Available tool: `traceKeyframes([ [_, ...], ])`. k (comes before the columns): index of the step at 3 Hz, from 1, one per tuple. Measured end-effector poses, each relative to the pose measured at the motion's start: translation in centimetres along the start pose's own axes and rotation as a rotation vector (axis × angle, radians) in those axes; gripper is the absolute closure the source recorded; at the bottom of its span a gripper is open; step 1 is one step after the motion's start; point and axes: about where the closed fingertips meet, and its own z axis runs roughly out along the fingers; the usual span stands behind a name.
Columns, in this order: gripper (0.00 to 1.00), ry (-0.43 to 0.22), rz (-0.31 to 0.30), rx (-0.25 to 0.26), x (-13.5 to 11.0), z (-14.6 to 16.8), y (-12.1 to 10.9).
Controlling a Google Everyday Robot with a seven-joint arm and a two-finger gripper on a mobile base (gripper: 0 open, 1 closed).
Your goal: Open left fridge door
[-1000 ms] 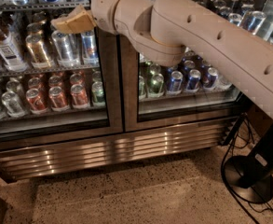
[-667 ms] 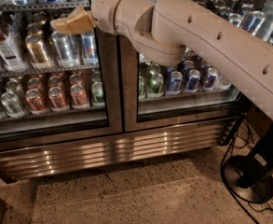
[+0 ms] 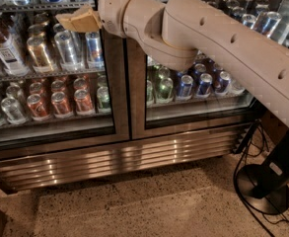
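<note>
Arm, gripper and door sit where they did 0.7 s ago.

Far left, behind the left fridge door: a clear labelled bottle on the middle wire shelf. Right of it on that shelf, tall silver cans. One shelf below, a row of red cans.

Left fridge door: shut. Its right frame edge lies flush against the frame of the right door at the centre of the fridge.

Gripper: tan wedge, pointing left, in front of the upper glass of the left fridge door, level with the silver cans and just left of that door's right frame edge. Contact with the glass: cannot tell. Clenched or released: cannot tell from this angle. Nothing seen in its grasp.

Arm: beige, runs from the gripper rightward and down across the right door, leaving the view at the right edge.

Right door: shut, blue and green cans behind it.

Below both doors: ribbed steel grille, then speckled floor.

Far right of the fridge, on the floor: black round stand base, with dark cables beside it.
</note>
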Motion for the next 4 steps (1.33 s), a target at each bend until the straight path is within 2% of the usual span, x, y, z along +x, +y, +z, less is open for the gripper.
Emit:
traceKeyframes([
  [3,0.89,0.000,0.000,0.000,-0.06,-0.49,-0.42],
  [4,1.00,0.000,0.000,0.000,0.01,-0.72,-0.77],
])
